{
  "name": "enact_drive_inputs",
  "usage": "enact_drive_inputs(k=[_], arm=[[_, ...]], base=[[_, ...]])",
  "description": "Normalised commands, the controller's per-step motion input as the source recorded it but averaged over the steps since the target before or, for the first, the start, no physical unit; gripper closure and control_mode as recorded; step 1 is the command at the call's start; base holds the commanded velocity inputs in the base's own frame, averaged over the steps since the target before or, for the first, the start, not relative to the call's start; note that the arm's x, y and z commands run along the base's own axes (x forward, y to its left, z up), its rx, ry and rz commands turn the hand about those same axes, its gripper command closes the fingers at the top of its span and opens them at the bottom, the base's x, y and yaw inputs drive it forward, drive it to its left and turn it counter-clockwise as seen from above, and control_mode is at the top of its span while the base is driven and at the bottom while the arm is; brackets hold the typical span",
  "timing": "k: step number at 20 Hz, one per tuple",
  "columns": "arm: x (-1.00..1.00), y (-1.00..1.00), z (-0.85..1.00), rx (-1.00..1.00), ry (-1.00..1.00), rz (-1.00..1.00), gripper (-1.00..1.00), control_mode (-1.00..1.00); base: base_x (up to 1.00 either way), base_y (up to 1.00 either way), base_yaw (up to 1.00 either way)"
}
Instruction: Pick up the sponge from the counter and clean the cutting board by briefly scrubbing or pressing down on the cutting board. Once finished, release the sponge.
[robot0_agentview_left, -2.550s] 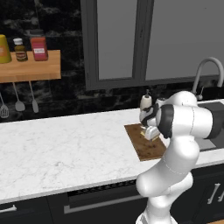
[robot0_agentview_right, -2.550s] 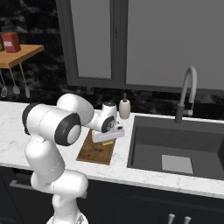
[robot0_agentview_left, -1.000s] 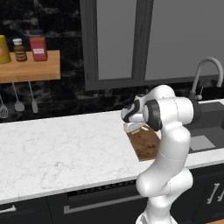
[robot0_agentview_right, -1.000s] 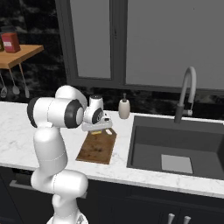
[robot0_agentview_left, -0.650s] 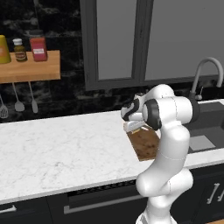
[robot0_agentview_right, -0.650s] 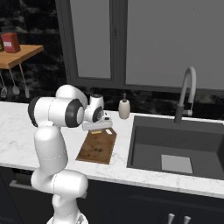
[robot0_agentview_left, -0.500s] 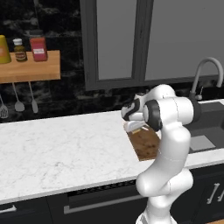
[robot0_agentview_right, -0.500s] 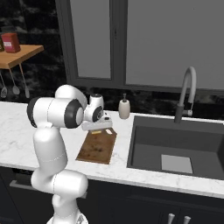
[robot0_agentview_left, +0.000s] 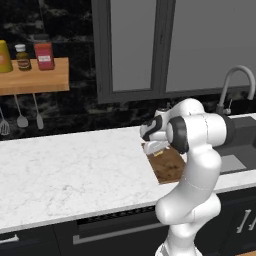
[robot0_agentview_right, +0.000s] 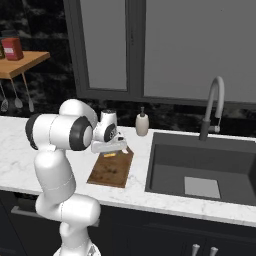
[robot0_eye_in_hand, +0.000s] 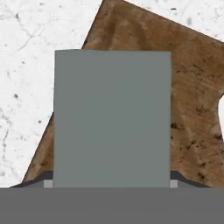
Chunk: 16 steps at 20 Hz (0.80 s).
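The jaws are hard to read. In the hand view a big grey block, the sponge (robot0_eye_in_hand: 112, 118), sits right in front of the camera and covers the finger tips, so it looks held, but I cannot tell for sure how the jaws stand.

In the left base view the gripper (robot0_agentview_left: 156, 145) is in the middle of the frame, low over the far end of the cutting board (robot0_agentview_left: 170, 167). In the right base view the gripper (robot0_agentview_right: 111, 145) is left of the middle, and a little yellow shows under it at the top of the board. That may be the foam, but it is too small to be sure.

The sponge looks light and squashy, so I think a soft pinch on its two long sides would do. Too hard a squeeze would crush it. The board looks stiff and flat, and should stay put on the counter (robot0_agentview_left: 70, 170) when pressed.

The arm hides part of the board in both base views. The right edge of the hand view cuts the board off.
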Motion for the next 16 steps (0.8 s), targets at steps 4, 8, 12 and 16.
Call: enact_drive_inputs(k=[4, 8, 12, 16], arm=[[-0.58, 0.0, -0.52, 0.0, 0.06, 0.0, 1.0, -1.0], [-0.59, 0.0, -0.63, 0.0, 0.11, 0.0, 1.0, -1.0], [-0.64, -0.02, -0.68, 0.0, 0.14, 0.0, 1.0, -1.0], [-0.63, -0.02, -0.62, 0.0, 0.14, 0.0, 1.0, -1.0]], base=[[0.0, 0.0, 0.0], [0.0, 0.0, 0.0], [0.0, 0.0, 0.0], [0.0, 0.0, 0.0]])
